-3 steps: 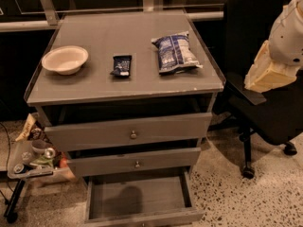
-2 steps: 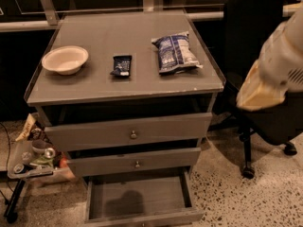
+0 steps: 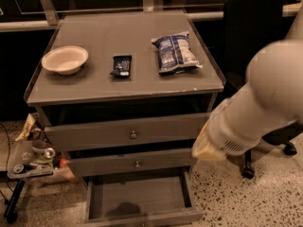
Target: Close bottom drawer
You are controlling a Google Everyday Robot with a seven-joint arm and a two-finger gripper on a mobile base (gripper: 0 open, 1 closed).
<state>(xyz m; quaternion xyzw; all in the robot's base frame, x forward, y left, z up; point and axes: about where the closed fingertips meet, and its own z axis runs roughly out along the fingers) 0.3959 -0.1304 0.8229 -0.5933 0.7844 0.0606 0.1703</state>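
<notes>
The bottom drawer (image 3: 137, 200) of the grey cabinet is pulled out toward me. It is a wide shallow tray with nothing in it, and its plain front panel (image 3: 142, 219) lies along the frame's lower edge. My white arm (image 3: 265, 103) reaches in from the right. Its tan end with the gripper (image 3: 208, 149) hangs by the cabinet's right front corner, level with the middle drawer and above the open drawer's right side. It touches nothing that I can see.
Two drawers with small round knobs (image 3: 133, 135) sit above. On the cabinet top are a cream bowl (image 3: 65, 59), a dark snack bar (image 3: 121, 65) and a blue chip bag (image 3: 174, 52). A black office chair (image 3: 258, 37) stands at the right, and clutter on a stand (image 3: 31, 160) at the left.
My arm has swung from the frame's right edge leftward and down, and now hangs close to the cabinet's right front corner. The drawer has not moved.
</notes>
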